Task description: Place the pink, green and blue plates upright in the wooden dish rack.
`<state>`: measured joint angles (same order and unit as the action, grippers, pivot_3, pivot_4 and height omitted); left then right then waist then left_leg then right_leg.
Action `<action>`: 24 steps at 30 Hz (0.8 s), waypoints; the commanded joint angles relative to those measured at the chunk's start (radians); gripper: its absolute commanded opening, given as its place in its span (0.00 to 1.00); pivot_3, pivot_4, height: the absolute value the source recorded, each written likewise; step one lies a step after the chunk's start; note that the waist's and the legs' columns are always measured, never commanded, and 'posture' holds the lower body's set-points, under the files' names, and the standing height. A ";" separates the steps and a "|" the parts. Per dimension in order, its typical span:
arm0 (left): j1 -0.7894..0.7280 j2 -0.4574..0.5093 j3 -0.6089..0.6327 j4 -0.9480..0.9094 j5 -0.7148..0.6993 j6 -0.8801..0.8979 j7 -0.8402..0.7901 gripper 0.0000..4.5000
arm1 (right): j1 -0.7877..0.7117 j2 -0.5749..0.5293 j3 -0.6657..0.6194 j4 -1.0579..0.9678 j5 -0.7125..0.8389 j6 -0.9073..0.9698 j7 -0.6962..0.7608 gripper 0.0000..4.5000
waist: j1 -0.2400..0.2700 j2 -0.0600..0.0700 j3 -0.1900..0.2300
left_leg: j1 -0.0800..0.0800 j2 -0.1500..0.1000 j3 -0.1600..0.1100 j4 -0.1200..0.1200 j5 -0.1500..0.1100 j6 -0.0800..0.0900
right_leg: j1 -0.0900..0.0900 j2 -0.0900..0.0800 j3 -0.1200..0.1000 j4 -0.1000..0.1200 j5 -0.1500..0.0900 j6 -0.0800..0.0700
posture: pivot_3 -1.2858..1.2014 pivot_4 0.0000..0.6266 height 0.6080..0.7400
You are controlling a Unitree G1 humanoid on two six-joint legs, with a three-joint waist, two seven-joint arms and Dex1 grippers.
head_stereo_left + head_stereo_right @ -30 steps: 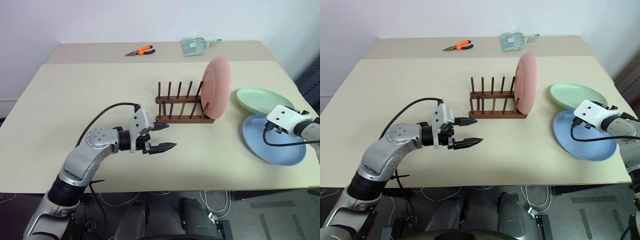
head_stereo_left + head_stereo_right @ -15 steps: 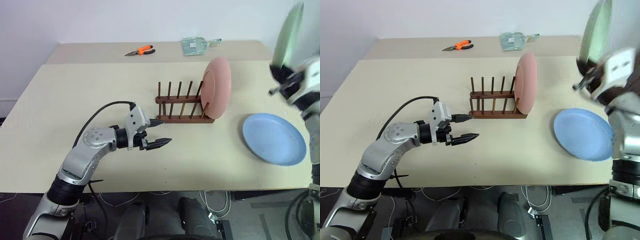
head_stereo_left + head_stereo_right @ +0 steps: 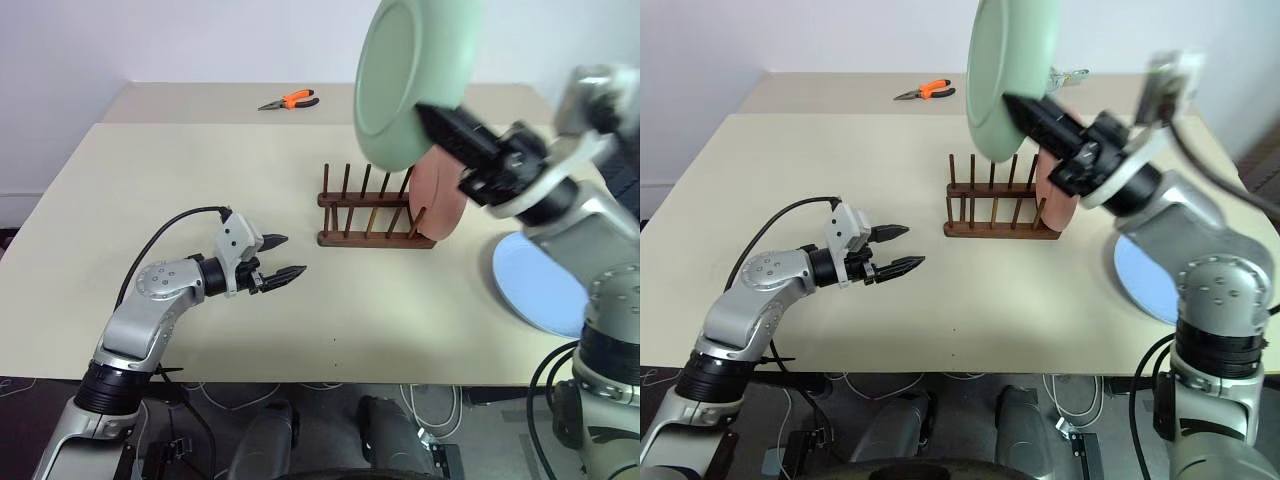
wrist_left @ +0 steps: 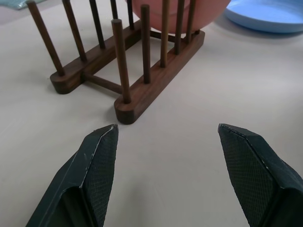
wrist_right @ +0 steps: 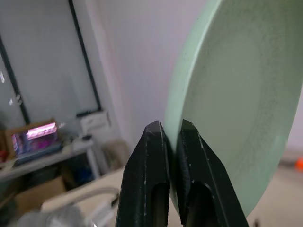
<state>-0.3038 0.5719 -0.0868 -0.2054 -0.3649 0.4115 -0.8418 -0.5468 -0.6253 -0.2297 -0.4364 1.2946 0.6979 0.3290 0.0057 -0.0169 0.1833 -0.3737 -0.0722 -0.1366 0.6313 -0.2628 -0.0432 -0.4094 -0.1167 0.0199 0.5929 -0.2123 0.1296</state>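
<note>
Right gripper [image 5: 171, 135] pinches green plate [image 3: 405, 70] rim; left gripper [image 4: 187, 142], jaws wide, empty, faces wooden dish rack [image 4: 128, 71].

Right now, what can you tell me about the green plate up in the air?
The green plate is round, shallow and pale mint, with a matte, faintly speckled surface and a raised rim. It is held upright, tilted a little, high above the wooden dish rack, not yet in it. The right gripper pinches its rim between two black fingers; nothing else touches it. Behind and below it the pink plate stands in the rack.
</note>
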 commanded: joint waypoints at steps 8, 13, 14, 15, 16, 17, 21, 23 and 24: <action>0.034 0.005 0.032 -0.094 -0.024 0.017 0.020 0.77 | 0.029 0.048 0.039 0.057 -0.191 -0.011 -0.015 0.01 | 0.005 0.000 0.000 | 0.000 0.000 0.000 0.000 0.000 0.000 | 0.000 0.000 0.000 0.000 0.000 0.000 | 0.52 0.24 1.00; 0.020 0.002 0.018 -0.094 -0.027 0.025 0.014 0.77 | 0.035 0.063 0.044 0.109 -0.259 -0.001 -0.015 0.01 | 0.002 0.000 0.000 | 0.000 0.000 0.001 0.000 0.000 0.000 | 0.000 0.000 0.000 0.001 0.000 0.000 | 0.52 0.24 1.00; 0.016 0.001 0.016 -0.092 -0.026 0.025 0.014 0.77 | 0.037 0.065 0.045 0.117 -0.268 0.002 -0.008 0.01 | 0.002 0.000 0.000 | 0.000 0.000 0.001 0.000 0.000 0.000 | 0.000 0.000 0.000 0.000 0.000 0.000 | 0.52 0.24 1.00; 0.013 -0.001 0.014 -0.090 -0.026 0.025 0.014 0.77 | 0.041 0.063 0.049 0.121 -0.279 0.006 0.004 0.01 | 0.002 0.000 0.000 | 0.000 0.000 0.001 0.000 0.000 0.000 | 0.000 0.000 0.000 0.000 0.000 0.000 | 0.52 0.24 1.00; 0.010 -0.002 0.012 -0.089 -0.025 0.025 0.013 0.77 | 0.044 0.061 0.053 0.122 -0.290 0.008 0.015 0.08 | 0.002 0.000 0.000 | 0.000 0.000 0.001 0.000 0.000 0.000 | 0.000 0.000 0.000 0.000 0.000 0.000 | 0.52 0.24 1.00; 0.007 -0.004 0.009 -0.088 -0.024 0.024 0.013 0.77 | 0.045 0.060 0.055 0.123 -0.301 0.008 0.024 0.16 | 0.002 0.000 0.000 | 0.000 0.000 0.001 0.000 0.000 0.000 | 0.000 0.000 0.000 0.000 0.000 0.000 | 0.52 0.24 1.00; 0.000 -0.008 0.005 -0.085 -0.023 0.026 0.011 0.77 | 0.027 0.055 0.059 0.119 -0.389 -0.027 0.035 0.53 | 0.002 0.000 0.000 | 0.000 0.000 0.001 0.000 0.000 0.000 | 0.000 0.000 0.000 0.000 0.000 0.000 | 0.52 0.24 1.00; -0.004 -0.010 0.002 -0.085 -0.023 0.028 0.010 0.77 | 0.005 0.036 0.050 0.108 -0.426 -0.044 0.052 0.64 | 0.002 0.000 0.000 | 0.000 0.000 0.001 0.000 0.000 0.000 | 0.000 0.000 0.000 0.000 0.000 0.000 | 0.52 0.24 1.00; -0.006 -0.012 0.001 -0.084 -0.023 0.029 0.009 0.77 | -0.004 0.010 0.047 0.096 -0.456 -0.058 0.073 0.64 | 0.002 0.000 0.000 | 0.000 0.000 0.001 0.000 0.000 0.000 | 0.000 0.000 0.000 0.000 0.000 0.000 | 0.52 0.24 1.00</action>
<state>-0.2900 0.5626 -0.0907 -0.2597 -0.3820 0.4462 -0.8272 -0.5085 -0.5780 -0.1600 -0.2949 0.8756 0.6817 0.3743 0.0078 -0.0167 0.1834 -0.3733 -0.0725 -0.1357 0.6312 -0.2628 -0.0433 -0.4097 -0.1163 0.0199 0.5934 -0.2121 0.1299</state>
